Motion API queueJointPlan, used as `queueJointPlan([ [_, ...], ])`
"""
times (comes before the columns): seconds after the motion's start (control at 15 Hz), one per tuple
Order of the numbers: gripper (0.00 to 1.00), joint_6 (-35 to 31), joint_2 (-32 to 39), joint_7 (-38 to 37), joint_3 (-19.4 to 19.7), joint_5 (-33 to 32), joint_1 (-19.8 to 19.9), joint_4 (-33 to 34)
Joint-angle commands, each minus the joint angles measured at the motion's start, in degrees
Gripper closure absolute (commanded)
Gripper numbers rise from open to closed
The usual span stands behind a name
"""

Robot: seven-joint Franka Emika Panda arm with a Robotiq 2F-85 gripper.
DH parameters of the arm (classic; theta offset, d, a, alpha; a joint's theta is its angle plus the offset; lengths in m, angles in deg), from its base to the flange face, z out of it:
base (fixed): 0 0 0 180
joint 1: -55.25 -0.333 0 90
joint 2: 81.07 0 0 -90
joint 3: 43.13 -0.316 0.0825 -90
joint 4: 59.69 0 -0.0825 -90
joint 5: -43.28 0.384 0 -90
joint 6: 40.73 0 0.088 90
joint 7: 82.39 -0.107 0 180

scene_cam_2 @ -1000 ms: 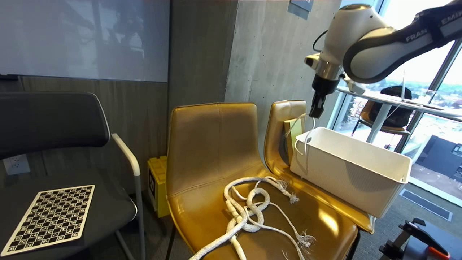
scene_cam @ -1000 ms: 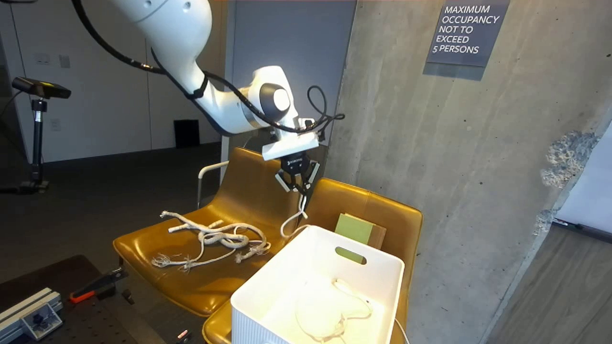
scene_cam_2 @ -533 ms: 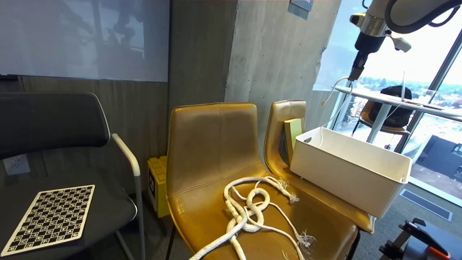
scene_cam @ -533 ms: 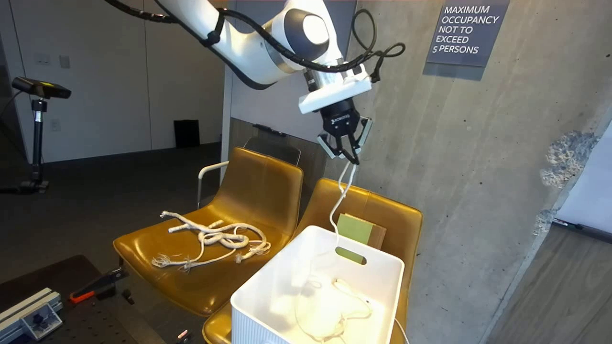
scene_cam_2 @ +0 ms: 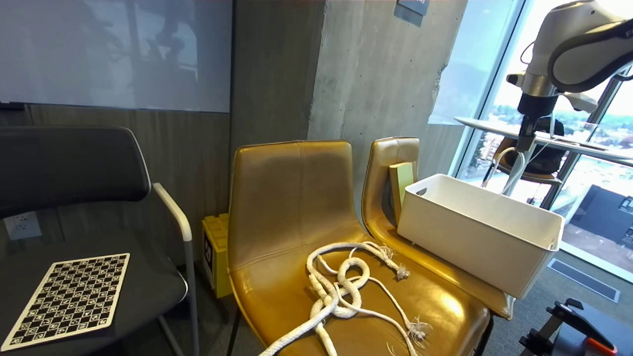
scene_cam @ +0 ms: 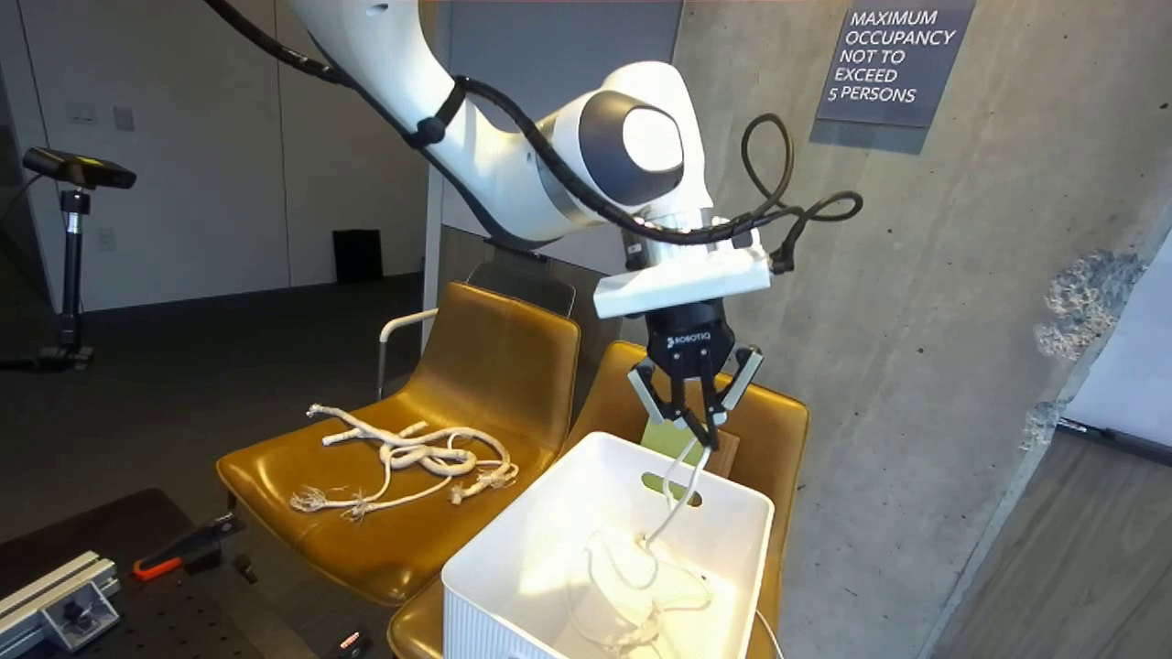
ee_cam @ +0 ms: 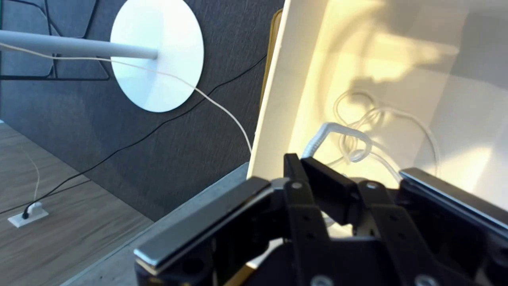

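A white cord [ee_cam: 317,139] is pinched in the closed gripper [scene_cam: 709,441] and draped beneath it into the white bin [scene_cam_2: 470,242].

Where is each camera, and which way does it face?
Exterior view: off the arm, looking down at bin and chairs; arm and pincer show.
Exterior view: off the arm, facing rope and concrete wall; arm and pincer show.
Wrist view: wrist-mounted, looking past the pincer at bin and floor.
Both exterior views share bin, chairs and rope.

Concrete wall [scene_cam: 879,275], tan chairs [scene_cam_2: 294,193], dark floor [scene_cam: 247,357], bright window [scene_cam_2: 598,174]
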Motion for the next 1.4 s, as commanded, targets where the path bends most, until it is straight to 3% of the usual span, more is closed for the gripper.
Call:
queueJointPlan([
  [0.0, 0.73, 0.2, -1.5, -1.5, -0.2, 1.8, -0.1, -5.1],
  [0.33, 0.39, 1.6, -4.3, -3.7, -2.5, 12.3, 0.0, -5.7],
  [0.67, 0.02, 0.2, -14.0, -6.5, -6.5, 23.6, -3.9, -13.4],
  [1.07, 0.00, -3.3, -23.2, -12.3, -11.5, 31.4, -12.6, -25.6],
  [1.33, 0.00, -9.7, -21.9, -14.3, -15.0, 33.4, -18.2, -27.6],
])
